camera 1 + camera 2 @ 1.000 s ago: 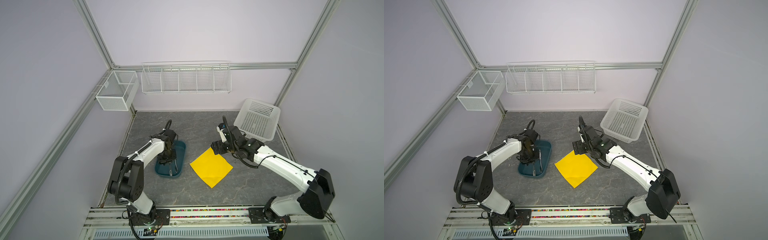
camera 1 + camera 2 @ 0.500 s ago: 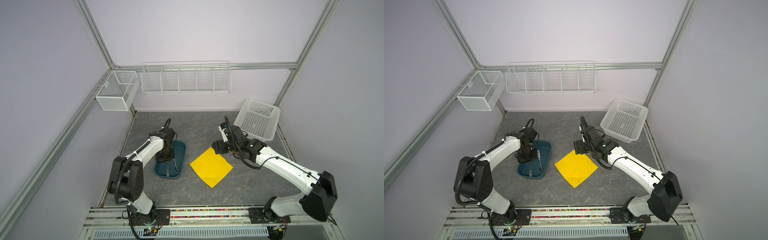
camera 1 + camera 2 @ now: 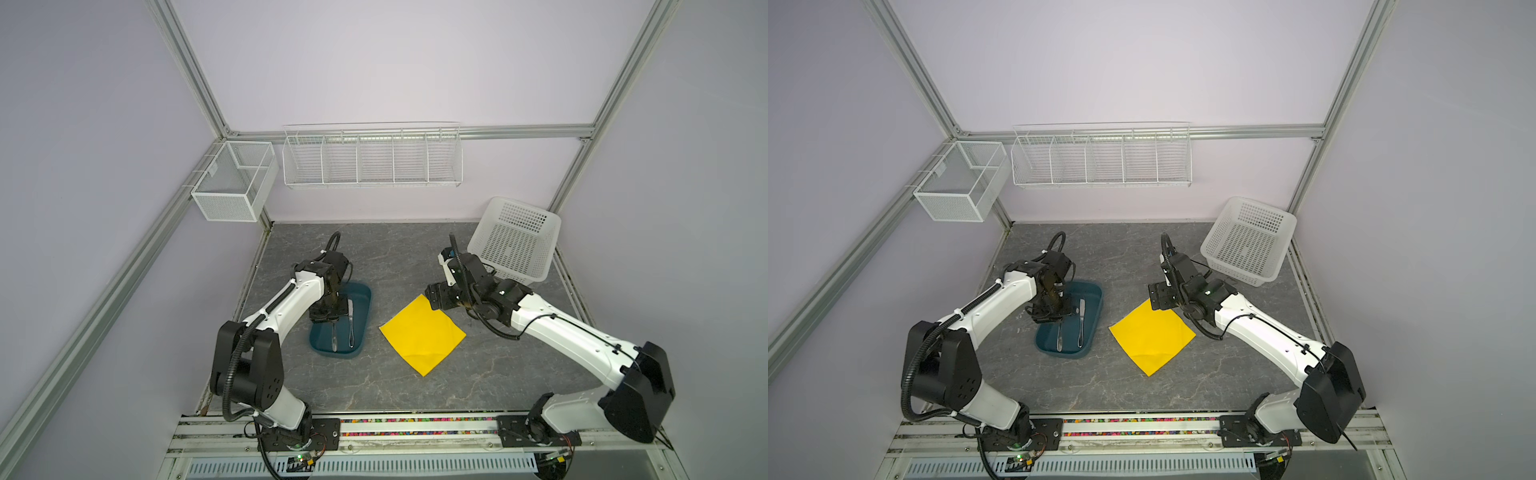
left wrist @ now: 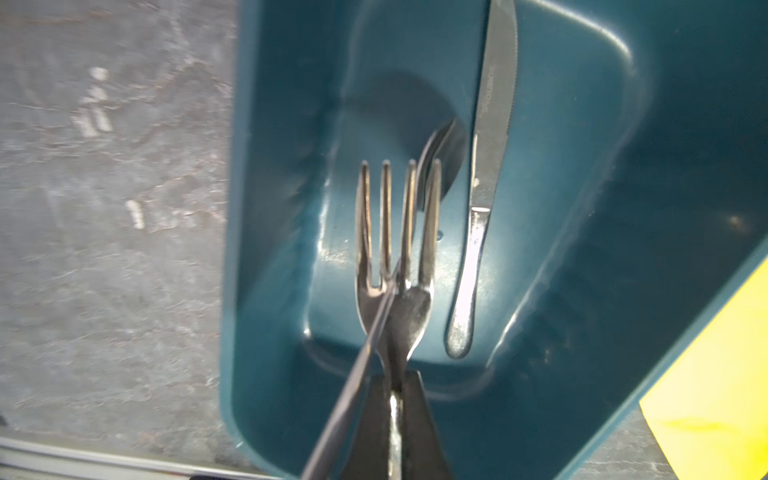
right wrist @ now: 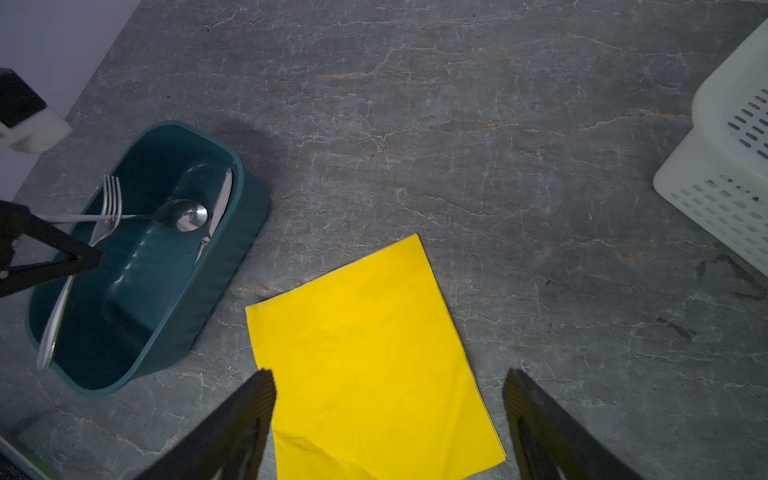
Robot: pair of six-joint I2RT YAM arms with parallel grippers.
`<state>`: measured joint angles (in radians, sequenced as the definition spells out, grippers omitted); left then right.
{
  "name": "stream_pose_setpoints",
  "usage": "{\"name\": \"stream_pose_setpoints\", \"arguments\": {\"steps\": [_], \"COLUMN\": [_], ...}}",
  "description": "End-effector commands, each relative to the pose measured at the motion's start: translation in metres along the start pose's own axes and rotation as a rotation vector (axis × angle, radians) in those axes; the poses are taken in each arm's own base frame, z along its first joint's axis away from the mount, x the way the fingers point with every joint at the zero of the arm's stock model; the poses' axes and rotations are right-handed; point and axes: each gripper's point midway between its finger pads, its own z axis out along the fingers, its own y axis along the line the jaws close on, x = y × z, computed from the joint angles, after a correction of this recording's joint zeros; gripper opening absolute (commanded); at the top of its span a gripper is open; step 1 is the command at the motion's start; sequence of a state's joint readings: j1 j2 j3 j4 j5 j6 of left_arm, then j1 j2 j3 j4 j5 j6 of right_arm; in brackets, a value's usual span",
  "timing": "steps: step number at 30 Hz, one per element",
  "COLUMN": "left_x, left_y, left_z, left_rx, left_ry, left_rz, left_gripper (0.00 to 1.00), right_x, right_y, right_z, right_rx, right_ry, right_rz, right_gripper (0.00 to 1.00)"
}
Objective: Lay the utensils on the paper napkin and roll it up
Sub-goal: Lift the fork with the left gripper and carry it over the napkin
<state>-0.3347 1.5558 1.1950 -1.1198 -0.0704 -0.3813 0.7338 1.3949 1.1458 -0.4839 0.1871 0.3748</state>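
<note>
Near the worktop's (image 3: 374, 257) left edge, left hand (image 4: 397, 378) clamps slim silver metal fork (image 4: 409, 299); right hand (image 5: 388, 386) gapes empty over square yellow paper napkin (image 5: 365, 340)

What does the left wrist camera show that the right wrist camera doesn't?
Only the left wrist view: close-up detail, namely the knife blade's serrated edge and the fork neck pinched in the shut left gripper. Only the right wrist view: the white basket, the open right gripper framing almost the whole paper napkin, and the fork's full length. Both: the teal tray, fork, spoon, knife and some yellow napkin.
</note>
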Motion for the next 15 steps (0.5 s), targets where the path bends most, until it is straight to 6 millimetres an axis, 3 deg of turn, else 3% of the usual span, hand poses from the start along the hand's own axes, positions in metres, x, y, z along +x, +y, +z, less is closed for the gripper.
{"name": "stream_pose_setpoints", "arguments": {"steps": [1, 8, 11, 13, 15], "left_x": [-0.007, -0.008, -0.008, -0.011, -0.015], "left_y": [0.009, -0.024, -0.014, 0.001, 0.002], "left_z": [-0.025, -0.031, -0.027, -0.037, -0.051], "left_rx": [-0.04, 0.144, 0.08, 0.011, 0.035], "left_ry": [-0.055, -0.057, -0.052, -0.099, -0.166], "left_rz": [0.004, 0.03, 0.007, -0.016, -0.024], "left_gripper": [0.02, 0.02, 0.0, 0.0, 0.0], "right_x": [0.003, 0.005, 0.006, 0.006, 0.007], "right_y": [-0.002, -0.002, -0.002, -0.003, -0.003], "right_z": [-0.004, 0.0, 0.0, -0.001, 0.0], "right_rx": [0.006, 0.002, 0.004, 0.007, 0.009], "right_ry": [-0.004, 0.003, 0.006, 0.008, 0.008], "right_rz": [0.015, 0.029, 0.03, 0.028, 0.026], "right_gripper": [0.89, 0.89, 0.89, 0.89, 0.89]}}
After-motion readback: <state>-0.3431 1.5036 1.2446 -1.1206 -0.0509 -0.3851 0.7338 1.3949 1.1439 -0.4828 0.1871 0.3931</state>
